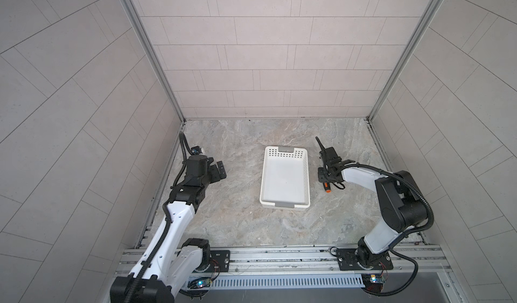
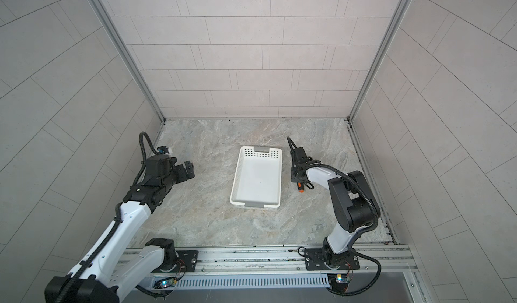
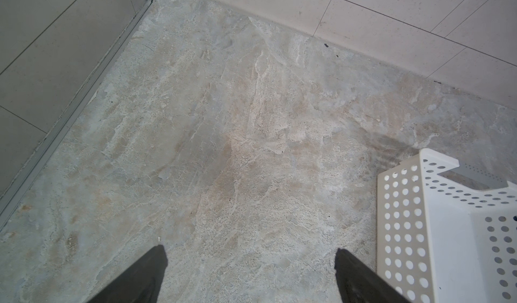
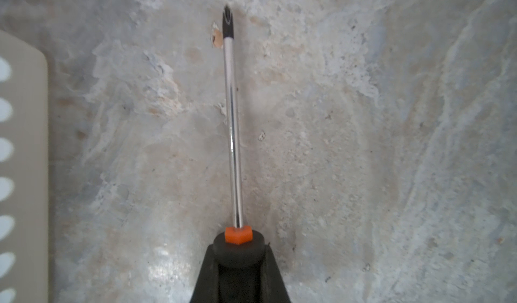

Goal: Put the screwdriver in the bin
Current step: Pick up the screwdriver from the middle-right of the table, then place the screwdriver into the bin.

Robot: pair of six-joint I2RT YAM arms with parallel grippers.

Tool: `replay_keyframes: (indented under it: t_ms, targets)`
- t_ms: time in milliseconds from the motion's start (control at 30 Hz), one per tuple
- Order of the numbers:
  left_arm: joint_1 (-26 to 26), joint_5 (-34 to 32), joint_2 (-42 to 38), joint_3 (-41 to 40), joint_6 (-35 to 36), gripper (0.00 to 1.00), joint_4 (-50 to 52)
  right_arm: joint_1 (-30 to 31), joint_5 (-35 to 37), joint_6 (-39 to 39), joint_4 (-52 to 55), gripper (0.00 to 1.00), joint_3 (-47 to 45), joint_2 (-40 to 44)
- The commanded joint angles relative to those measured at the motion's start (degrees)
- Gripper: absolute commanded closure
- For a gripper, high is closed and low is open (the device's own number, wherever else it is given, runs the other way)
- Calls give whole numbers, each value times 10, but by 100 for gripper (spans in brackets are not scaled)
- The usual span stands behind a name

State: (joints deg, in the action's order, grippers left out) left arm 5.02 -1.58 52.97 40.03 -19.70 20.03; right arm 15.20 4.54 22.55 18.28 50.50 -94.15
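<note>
This looks like a robotics lab test cell, not a home. Walls with a grey tile pattern stand in aluminium posts around a stone-patterned bench. The left arm and right arm are bolted to an aluminium rail, with a bare circuit board and loose cables beside it.

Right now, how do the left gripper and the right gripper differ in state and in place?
The left gripper stands open and empty; the right gripper is shut on the screwdriver, at its handle. The left gripper is at one long side of the bin, the right gripper at the opposite long side. Both are black, and both are outside the bin.
</note>
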Motion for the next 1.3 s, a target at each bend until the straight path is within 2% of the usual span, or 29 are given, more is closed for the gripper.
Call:
replay_keyframes:
  t_ms: [0,333,467,567,700,867,1067,1267]
  targets:
    - [3,-10,-6,-7,-10,0,2,-3,15,4,33,100,-10,44]
    - [2,-8,-2,-7,-10,0,-3,10,28,-11,128,100,2,195]
    - [3,-7,-3,-7,-10,0,-3,55,35,-17,167,100,33,250]
    - [3,-9,-5,-8,-10,0,-3,110,51,-15,176,100,63,256]
    - [2,-16,-11,-12,-10,0,0,199,84,-9,181,100,112,212]
    - [3,-26,-27,-19,-10,0,-1,266,87,-5,155,100,166,116]
    - [2,-30,-39,-24,-11,0,1,288,65,-5,129,100,215,-2]
    - [2,-29,-31,-26,-14,0,-9,289,63,-4,112,98,236,-77]
